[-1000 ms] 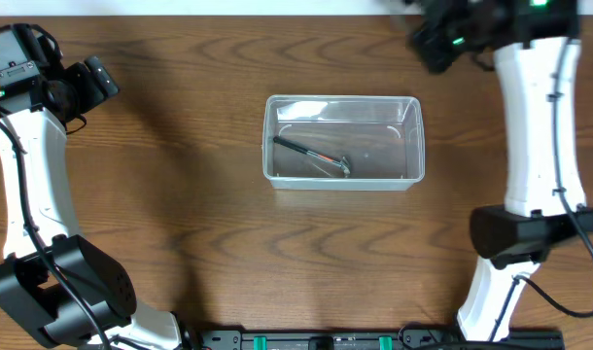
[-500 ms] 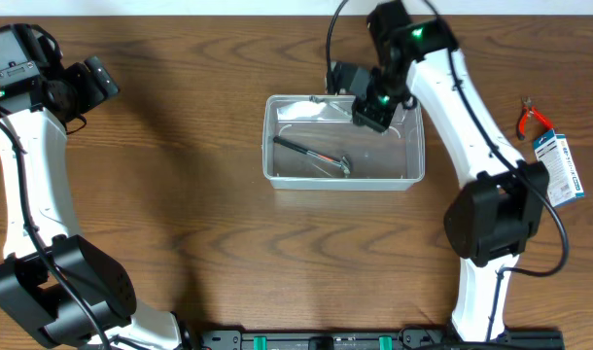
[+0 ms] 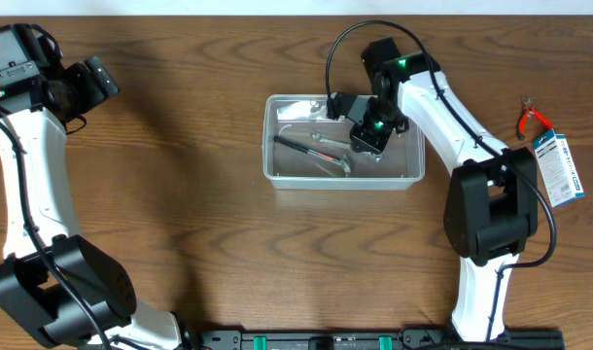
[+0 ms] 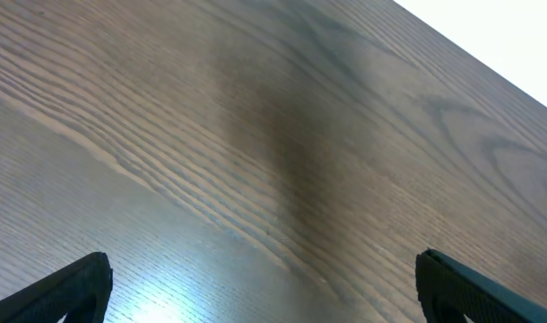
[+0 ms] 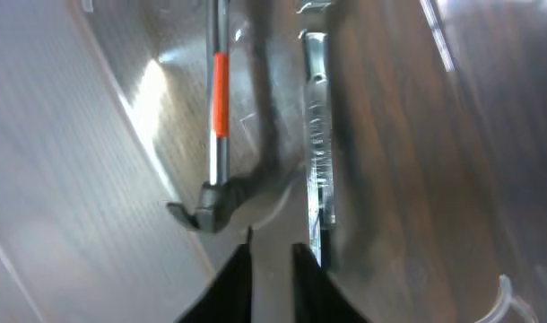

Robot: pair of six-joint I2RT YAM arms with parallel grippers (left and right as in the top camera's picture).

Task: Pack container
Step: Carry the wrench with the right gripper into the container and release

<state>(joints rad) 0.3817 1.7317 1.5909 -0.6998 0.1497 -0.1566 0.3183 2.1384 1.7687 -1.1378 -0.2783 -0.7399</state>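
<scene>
Clear plastic container [image 3: 306,183] looks light, flexible, slippery, best gripped at its rim; right gripper [image 5: 272,249] hovers inside it, holding nothing; left gripper [image 4: 264,292] spread.

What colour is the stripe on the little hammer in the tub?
The stripe on the hammer is orange-red, clearest in the right wrist view.

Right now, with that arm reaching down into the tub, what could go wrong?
1. The right gripper sits low in the container, with a fingertip close beside the wrench. As it lifts, it might drag the wrench along or knock the hammer.
2. It is also near the far wall, so it could catch the rim and shift the container.
</scene>
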